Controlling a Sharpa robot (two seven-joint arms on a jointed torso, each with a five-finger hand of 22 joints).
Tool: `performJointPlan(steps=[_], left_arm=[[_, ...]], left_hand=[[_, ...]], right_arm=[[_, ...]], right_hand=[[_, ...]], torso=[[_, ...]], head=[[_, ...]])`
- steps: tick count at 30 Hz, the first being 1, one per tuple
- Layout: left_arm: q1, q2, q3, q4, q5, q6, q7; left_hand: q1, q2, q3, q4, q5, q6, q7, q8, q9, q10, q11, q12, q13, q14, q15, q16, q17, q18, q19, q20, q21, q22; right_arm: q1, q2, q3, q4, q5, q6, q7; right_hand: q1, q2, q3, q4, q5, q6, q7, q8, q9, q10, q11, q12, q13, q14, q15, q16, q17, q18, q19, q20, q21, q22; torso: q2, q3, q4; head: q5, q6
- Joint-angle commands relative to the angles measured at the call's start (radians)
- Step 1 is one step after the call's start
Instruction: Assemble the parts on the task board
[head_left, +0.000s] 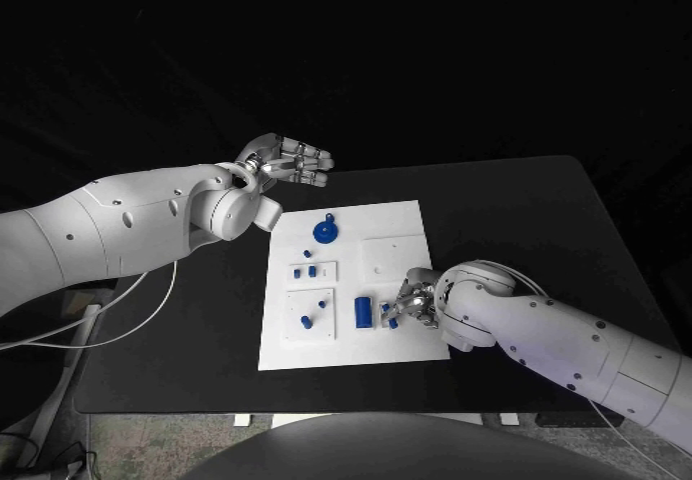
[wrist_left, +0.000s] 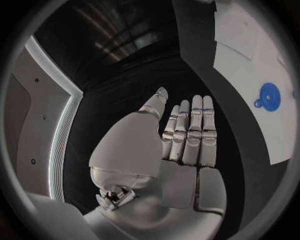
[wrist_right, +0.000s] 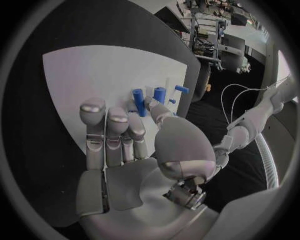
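The white task board (head_left: 392, 222) lies mid-table. A blue round disc (head_left: 327, 232) sits near its far edge, small blue parts (head_left: 304, 271) stand in a recess, and another part (head_left: 307, 322) lies lower down. My right hand (head_left: 415, 300) is low over the board's near right area, fingertips beside a blue cylinder (head_left: 364, 311) lying on its side. In the right wrist view the thumb and fingers (wrist_right: 119, 130) reach to that cylinder (wrist_right: 139, 106); whether they grip it is hidden. My left hand (head_left: 289, 162) hovers off the board's far left corner, fingers straight, holding nothing.
Black tabletop (head_left: 534, 220) runs wide to the right of the board and to its left. The left wrist view shows my left hand (wrist_left: 181, 145) flat, with the board (wrist_left: 247, 50) and blue disc (wrist_left: 269, 96) beyond it.
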Motion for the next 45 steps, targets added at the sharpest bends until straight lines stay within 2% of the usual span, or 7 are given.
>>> performJointPlan(steps=[1, 16, 17, 18, 24, 31, 45], left_arm=[[0.002, 0.003, 0.001, 0.001, -0.004, 0.015, 0.003], [0.002, 0.004, 0.001, 0.000, -0.004, 0.006, 0.010], [0.002, 0.005, 0.001, 0.000, -0.004, 0.005, 0.011], [0.002, 0.005, 0.001, 0.000, -0.004, 0.005, 0.011], [0.003, 0.005, 0.001, 0.000, -0.004, 0.005, 0.010], [0.003, 0.005, 0.001, -0.002, -0.004, 0.007, 0.008], [0.003, 0.005, 0.001, -0.002, -0.005, 0.009, 0.003]], left_hand=[[-0.002, -0.001, -0.005, -0.001, 0.002, -0.004, -0.001, -0.001, -0.001, -0.008, -0.001, 0.003, 0.000, -0.006, 0.000, -0.001, 0.001, -0.017, 0.000, 0.005, 0.005, -0.001], [-0.001, -0.001, -0.006, 0.001, 0.005, -0.005, -0.001, -0.001, -0.001, -0.008, -0.001, 0.003, 0.000, -0.005, 0.000, -0.001, 0.002, -0.017, 0.001, 0.004, 0.005, -0.006], [-0.001, -0.001, -0.006, 0.001, 0.005, -0.005, -0.001, -0.001, -0.001, -0.008, -0.001, 0.003, 0.000, -0.005, 0.000, -0.001, 0.002, -0.017, 0.001, 0.004, 0.005, -0.006], [-0.001, -0.001, -0.006, 0.001, 0.005, -0.005, -0.001, -0.001, -0.001, -0.008, -0.001, 0.003, 0.000, -0.005, 0.000, -0.001, 0.002, -0.017, 0.001, 0.004, 0.005, -0.006], [-0.001, -0.001, -0.006, 0.001, 0.005, -0.005, -0.001, -0.001, -0.001, -0.008, -0.001, 0.003, 0.000, -0.005, 0.000, -0.001, 0.002, -0.017, 0.001, 0.004, 0.005, -0.006], [-0.001, -0.001, -0.006, 0.001, 0.005, -0.005, -0.001, -0.001, -0.001, -0.008, -0.001, 0.003, 0.000, -0.005, 0.000, -0.001, 0.002, -0.017, 0.001, 0.004, 0.005, -0.006], [0.000, -0.002, -0.005, 0.003, 0.006, -0.007, 0.000, -0.002, -0.001, -0.008, -0.001, 0.003, 0.000, -0.006, 0.000, -0.001, 0.002, -0.017, 0.001, 0.004, 0.006, -0.011]], right_arm=[[-0.002, 0.003, -0.002, 0.003, -0.007, 0.009, 0.003], [-0.002, 0.013, -0.002, -0.003, -0.032, 0.016, 0.004], [-0.002, 0.014, -0.002, -0.004, -0.039, 0.016, 0.005], [-0.002, 0.014, -0.002, -0.005, -0.040, 0.015, 0.005], [-0.002, 0.018, -0.002, -0.008, -0.054, 0.007, 0.012], [-0.002, 0.021, -0.002, -0.007, -0.072, -0.003, 0.021], [-0.002, 0.019, -0.002, -0.003, -0.075, 0.001, 0.032]], right_hand=[[-0.002, 0.006, 0.001, 0.005, -0.006, 0.000, 0.000, 0.004, 0.001, -0.002, -0.004, -0.005, -0.001, 0.002, -0.006, -0.005, 0.001, 0.012, 0.055, -0.004, -0.007, 0.047], [-0.017, 0.000, -0.012, 0.020, -0.001, -0.001, 0.000, 0.004, 0.001, -0.003, -0.004, -0.006, -0.002, 0.002, -0.007, -0.006, 0.003, 0.013, 0.055, -0.006, -0.005, 0.045], [-0.023, -0.003, -0.022, 0.026, 0.023, 0.000, 0.000, 0.004, 0.001, -0.003, -0.004, -0.008, -0.003, 0.002, -0.007, -0.006, 0.003, 0.013, 0.055, -0.006, -0.006, 0.045], [-0.023, -0.002, -0.028, 0.028, 0.025, -0.001, -0.001, 0.004, 0.001, -0.003, -0.005, -0.007, -0.002, 0.002, -0.007, -0.007, 0.003, 0.014, 0.055, -0.006, -0.006, 0.044], [-0.029, -0.003, -0.077, 0.055, -0.018, -0.003, 0.000, 0.004, 0.000, -0.005, -0.004, -0.010, -0.004, 0.002, -0.007, -0.009, 0.004, 0.015, 0.055, -0.006, -0.007, 0.043], [-0.025, -0.012, -0.116, 0.072, -0.031, -0.004, 0.001, 0.004, 0.000, -0.006, -0.003, -0.011, -0.005, 0.002, -0.008, -0.011, 0.005, 0.016, 0.054, -0.006, -0.006, 0.041], [-0.004, -0.010, -0.124, 0.064, -0.040, -0.004, 0.001, 0.004, 0.000, -0.007, -0.003, -0.012, -0.006, 0.002, -0.008, -0.014, 0.004, 0.016, 0.054, -0.006, -0.006, 0.040]], torso=[[-0.001, 0.0001, -0.0013], [0.000, -0.0004, -0.0014], [0.000, -0.0001, -0.0011], [0.000, 0.0001, -0.0011], [0.000, 0.0005, -0.0008], [-0.001, 0.0004, -0.0016], [0.000, 0.0010, -0.0010]], head=[[0.004, 0.000], [0.006, 0.000], [0.006, 0.000], [0.006, 0.000], [0.006, 0.000], [0.005, 0.000], [0.007, 0.000]])
